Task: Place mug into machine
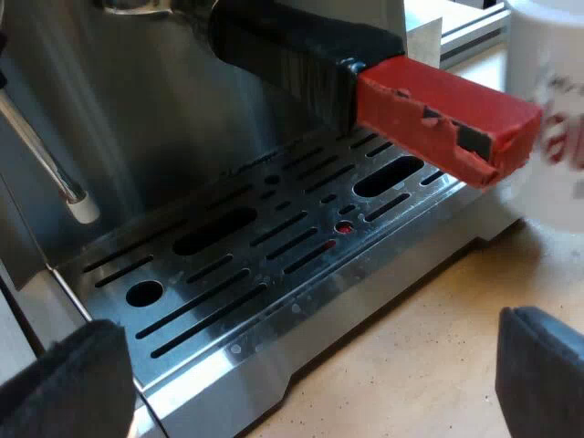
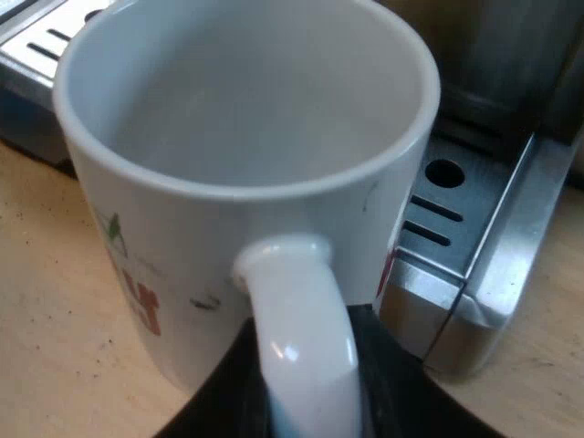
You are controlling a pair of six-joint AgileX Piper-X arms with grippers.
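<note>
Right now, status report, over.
Left gripper open at slotted steel tray. Right gripper shut on white ceramic mug, beside tray. Red-ended dark handle overhangs tray.

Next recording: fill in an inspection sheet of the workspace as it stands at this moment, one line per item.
Surface: tan wooden table, a few dark specks.
Job's things: white mug, red lettering, nothing inside, beside a corner of the espresso machine, not yet on its drip tray.
Clutter: nothing seen.
Grippers: left gripper open, low before the tray's front edge; right gripper shut on the mug's handle.
Cables: nothing seen.
Surroundings: holder's handle locked into the machine's front, its chipped red end above the tray; steam wand hanging beside the tray.
</note>
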